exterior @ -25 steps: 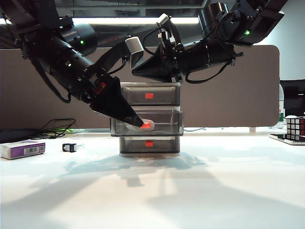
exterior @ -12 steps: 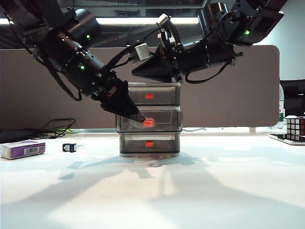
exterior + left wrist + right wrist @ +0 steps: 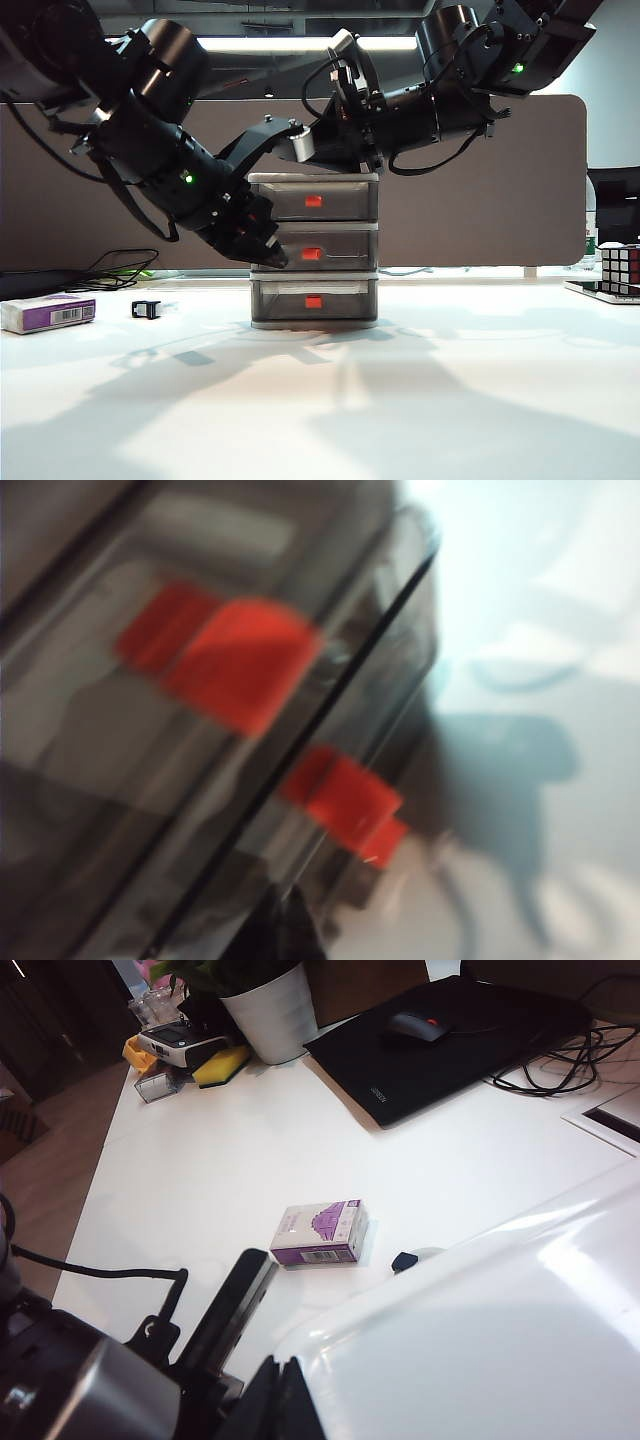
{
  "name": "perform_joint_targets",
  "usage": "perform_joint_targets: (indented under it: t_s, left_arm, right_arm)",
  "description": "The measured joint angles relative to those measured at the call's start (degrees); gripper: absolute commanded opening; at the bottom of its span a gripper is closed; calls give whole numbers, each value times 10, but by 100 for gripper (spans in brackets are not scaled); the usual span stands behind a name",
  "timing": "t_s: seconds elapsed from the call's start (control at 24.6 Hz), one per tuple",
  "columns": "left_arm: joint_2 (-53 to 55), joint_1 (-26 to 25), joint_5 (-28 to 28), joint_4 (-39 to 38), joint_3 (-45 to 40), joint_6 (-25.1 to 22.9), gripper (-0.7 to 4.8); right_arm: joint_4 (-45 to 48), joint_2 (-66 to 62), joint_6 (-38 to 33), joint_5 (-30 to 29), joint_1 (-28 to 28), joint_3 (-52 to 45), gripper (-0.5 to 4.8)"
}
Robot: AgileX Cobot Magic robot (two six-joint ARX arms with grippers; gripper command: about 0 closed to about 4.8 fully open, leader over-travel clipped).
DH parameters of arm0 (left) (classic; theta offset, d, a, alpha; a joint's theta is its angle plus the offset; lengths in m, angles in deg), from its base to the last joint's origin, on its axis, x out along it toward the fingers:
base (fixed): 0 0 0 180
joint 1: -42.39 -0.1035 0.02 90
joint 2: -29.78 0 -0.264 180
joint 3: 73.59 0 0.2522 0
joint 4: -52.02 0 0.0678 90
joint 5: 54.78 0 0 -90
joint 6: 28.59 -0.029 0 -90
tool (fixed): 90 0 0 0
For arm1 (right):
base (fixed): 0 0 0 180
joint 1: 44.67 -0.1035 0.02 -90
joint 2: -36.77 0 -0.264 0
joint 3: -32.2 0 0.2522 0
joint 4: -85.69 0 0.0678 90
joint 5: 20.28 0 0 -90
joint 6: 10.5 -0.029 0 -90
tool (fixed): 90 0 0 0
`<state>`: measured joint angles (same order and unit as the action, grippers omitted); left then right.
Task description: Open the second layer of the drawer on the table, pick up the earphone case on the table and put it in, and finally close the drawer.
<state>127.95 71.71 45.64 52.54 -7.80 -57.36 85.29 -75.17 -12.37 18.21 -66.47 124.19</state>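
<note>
The drawer stands mid-table with all three smoky fronts flush in the white frame. The second layer is pushed in, and its red-orange tab faces me. My left gripper is shut, its tips against the left front of that layer. The blurred left wrist view shows the shut left gripper close to the drawer and its red tabs. My right gripper is shut and rests on the unit's top; the right wrist view shows the right gripper against the white top. The earphone case is hidden.
A purple-and-white box and a small black clip lie at the table's left; they also appear as the box and clip. A Rubik's cube sits far right. Cables, a black mat and a plant pot stand behind.
The middle drawer, pulled out a second ago with the white case inside, has slid in flush. My left gripper pushed it back and its wrist turned. The right arm kept still.
</note>
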Motion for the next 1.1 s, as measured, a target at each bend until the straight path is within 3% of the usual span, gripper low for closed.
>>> perform_joint_targets:
  t_s: [0.33, 0.57, 0.81, 1.1]
  left_arm:
    - [0, 3, -35, 75, -7, 23, -5]
    - [-42, 2, 25, 1, -11, 14, -5]
    - [-179, 1, 14, 9, -85, 20, -5]
    - [-330, 1, -7, 7, -191, 93, -5]
  right_arm:
    - [0, 0, 10, 9, -1, 0, -5]
    - [5, 0, 11, 9, -1, 0, -5]
    - [23, 0, 6, 12, 2, -3, -5]
    - [7, 49, -13, 30, 19, -10, -5]
